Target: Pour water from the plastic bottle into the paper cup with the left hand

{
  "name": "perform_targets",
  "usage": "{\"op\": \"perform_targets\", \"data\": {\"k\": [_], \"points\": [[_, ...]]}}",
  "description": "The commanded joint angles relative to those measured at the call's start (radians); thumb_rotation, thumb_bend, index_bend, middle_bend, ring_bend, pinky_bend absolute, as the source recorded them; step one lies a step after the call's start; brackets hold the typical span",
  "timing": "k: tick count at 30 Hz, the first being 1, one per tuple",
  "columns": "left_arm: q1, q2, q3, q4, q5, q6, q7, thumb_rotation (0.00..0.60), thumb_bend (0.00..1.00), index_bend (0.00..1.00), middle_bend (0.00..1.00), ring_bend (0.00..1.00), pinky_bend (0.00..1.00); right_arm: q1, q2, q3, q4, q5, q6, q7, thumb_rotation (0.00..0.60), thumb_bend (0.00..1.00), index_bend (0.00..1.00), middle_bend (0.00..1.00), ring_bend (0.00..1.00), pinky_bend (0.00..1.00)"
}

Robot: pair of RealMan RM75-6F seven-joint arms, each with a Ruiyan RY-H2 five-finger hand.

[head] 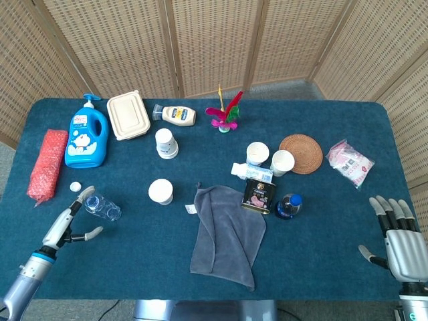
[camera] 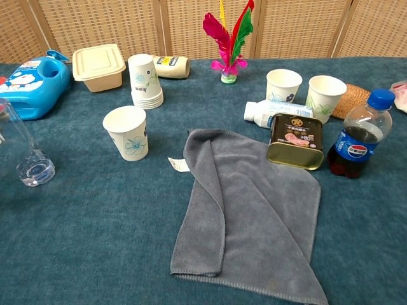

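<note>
Head view: left hand [head: 70, 219] beside plastic bottle [head: 102, 207].

Landmark: towel [head: 226, 234], lying on the table [head: 321, 254]
Paper cup [head: 160, 192]: just left of towel
Plastic bottle [head: 102, 207]: further left
Left hand [head: 69, 221]: beside that bottle
Tin [head: 259, 195]: at towel's right edge
Cola bottle [head: 289, 206]: right of tin

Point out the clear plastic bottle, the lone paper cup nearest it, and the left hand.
clear plastic bottle [camera: 28, 162]: chest view, on its lower body.
paper cup [camera: 128, 135]: chest view, on its side wall.
left hand [head: 69, 219]: head view, on the middle of the hand.
</note>
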Motion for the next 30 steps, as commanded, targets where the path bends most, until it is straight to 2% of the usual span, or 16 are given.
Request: {"op": "perform_targets", "data": {"k": [1, 8, 13, 24, 30], "points": [[-0.019, -0.015, -0.003, 0.021, 0.003, -0.003, -0.061, 0.421, 0.27, 0.0, 0.0, 0.0, 0.0, 0.001, 0.001, 0.0, -0.003, 0.0, -0.002, -0.002, 0.6, 0.2, 0.0, 0.0, 0.0, 0.0], [-0.05, -0.037, 0.009, 0.062, 0.016, -0.014, -0.192, 0.405, 0.36, 0.0, 0.0, 0.0, 0.01, 0.0, 0.006, 0.001, -0.01, 0.009, -0.009, -0.005, 0.6, 0.2, 0.0, 0.0, 0.0, 0.0], [-0.067, -0.056, 0.016, 0.09, 0.02, -0.02, -0.255, 0.406, 0.38, 0.0, 0.0, 0.0, 0.04, 0.0, 0.01, 0.001, -0.014, 0.015, -0.013, -0.004, 0.6, 0.2, 0.0, 0.0, 0.0, 0.0], [-0.086, -0.085, 0.034, 0.137, 0.029, -0.013, -0.309, 0.407, 0.47, 0.01, 0.0, 0.0, 0.13, 0.0, 0.016, 0.002, -0.025, 0.015, -0.016, 0.001, 0.6, 0.2, 0.0, 0.0, 0.0, 0.0], [-0.094, -0.089, 0.04, 0.143, 0.033, -0.003, -0.309, 0.446, 0.56, 0.12, 0.09, 0.07, 0.21, -0.001, 0.016, 0.003, -0.021, 0.014, -0.014, 0.011, 0.6, 0.2, 0.0, 0.0, 0.0, 0.0]]}}
